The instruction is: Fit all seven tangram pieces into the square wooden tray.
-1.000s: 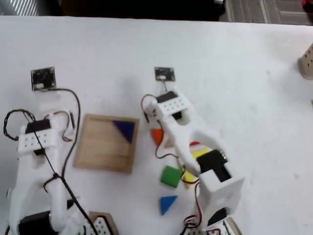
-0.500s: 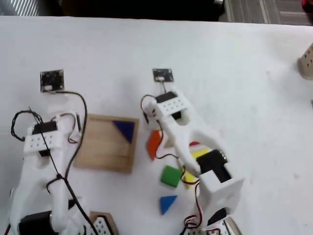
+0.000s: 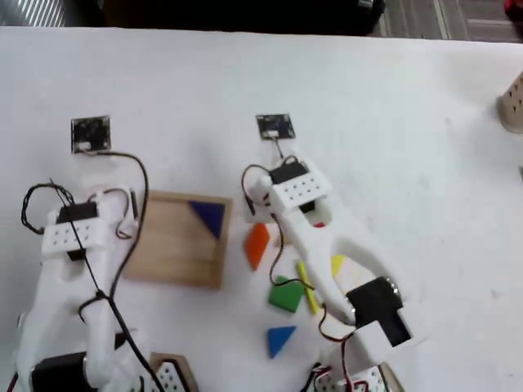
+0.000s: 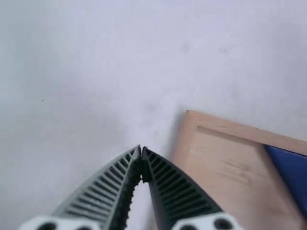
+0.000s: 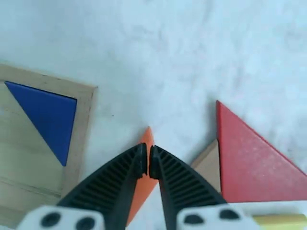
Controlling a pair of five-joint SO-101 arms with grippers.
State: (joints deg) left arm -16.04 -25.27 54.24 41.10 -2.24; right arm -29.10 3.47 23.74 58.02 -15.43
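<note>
The square wooden tray (image 3: 163,245) lies on the white table with a dark blue triangle (image 3: 209,216) in its far right corner. An orange piece (image 3: 257,242) lies just right of the tray. My right gripper (image 5: 147,158) is shut, with its tips over the pointed end of the orange piece (image 5: 142,184). A red triangle (image 5: 244,158) and a tan piece (image 5: 209,165) lie beside it. A green square (image 3: 284,294), yellow pieces (image 3: 337,263) and a small blue triangle (image 3: 280,339) lie nearer the arm bases. My left gripper (image 4: 142,158) is shut and empty above the table beside a tray corner (image 4: 192,120).
The right arm (image 3: 327,253) covers part of the loose pieces. The left arm (image 3: 69,237) stands along the tray's left side, cables hanging off it. A beige object (image 3: 513,102) sits at the far right edge. The far half of the table is bare white.
The orange piece has come out from under the right arm, toward the near left. The right arm's rear part swung right. The left arm shifted slightly right, toward the tray.
</note>
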